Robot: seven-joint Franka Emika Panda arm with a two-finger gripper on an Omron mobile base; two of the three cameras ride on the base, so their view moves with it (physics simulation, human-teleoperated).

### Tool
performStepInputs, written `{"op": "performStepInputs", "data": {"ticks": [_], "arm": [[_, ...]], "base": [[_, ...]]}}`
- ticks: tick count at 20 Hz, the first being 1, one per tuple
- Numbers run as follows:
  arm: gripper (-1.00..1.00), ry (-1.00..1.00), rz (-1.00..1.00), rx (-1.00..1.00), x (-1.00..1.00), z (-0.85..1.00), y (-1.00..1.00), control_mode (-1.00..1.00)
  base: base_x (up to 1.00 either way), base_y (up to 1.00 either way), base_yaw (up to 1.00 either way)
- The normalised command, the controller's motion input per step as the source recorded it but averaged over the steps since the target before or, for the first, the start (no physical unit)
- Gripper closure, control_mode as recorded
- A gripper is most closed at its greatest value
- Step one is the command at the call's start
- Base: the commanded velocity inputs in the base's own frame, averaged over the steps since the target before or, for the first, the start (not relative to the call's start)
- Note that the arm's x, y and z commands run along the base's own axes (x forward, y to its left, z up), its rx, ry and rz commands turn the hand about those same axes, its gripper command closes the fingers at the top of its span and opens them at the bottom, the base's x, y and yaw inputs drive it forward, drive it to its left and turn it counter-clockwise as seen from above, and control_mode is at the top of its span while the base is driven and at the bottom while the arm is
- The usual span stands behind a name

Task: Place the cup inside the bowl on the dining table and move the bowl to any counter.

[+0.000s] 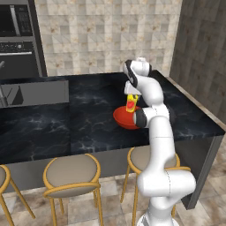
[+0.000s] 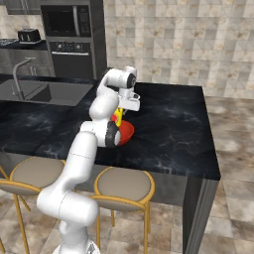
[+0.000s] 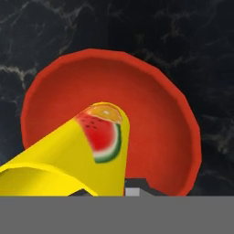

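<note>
One yellow cup [image 3: 73, 157] we see held by the tool [image 1: 131, 98], above the red bowl [image 3: 155, 137] on the desk [image 1: 53, 128], toward 12 o'clock.

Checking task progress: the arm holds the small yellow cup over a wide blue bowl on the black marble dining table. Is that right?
One detail is off: the bowl is red, not blue. The hand view shows the small yellow cup with its watermelon mark held above the wide, shallow red bowl, which sits on the black marble dining table.
</note>
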Motion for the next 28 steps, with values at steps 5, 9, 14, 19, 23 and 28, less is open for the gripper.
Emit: {"op": "performStepInputs", "data": {"ticks": [5,9,14,19,23,28], "arm": [[1.0,-0.03,-0.02,-0.02,0.0,-0.21,0.01,-1.0],[1.0,-0.01,-0.02,-0.02,0.0,-0.17,0.03,-1.0],[1.0,-0.01,-0.02,-0.02,0.0,-0.15,0.05,-1.0],[1.0,0.0,-0.03,0.0,-0.08,-0.16,0.02,-1.0],[1.0,0.0,-0.04,0.0,-0.16,-0.13,0.0,-1.0],[1.0,0.0,-0.05,0.0,-0.19,-0.13,0.0,-1.0]], "base": [[0.0,0.0,0.0],[0.0,0.0,0.0],[0.0,0.0,0.0],[0.0,0.0,0.0],[0.0,0.0,0.0],[0.0,0.0,0.0]]}}
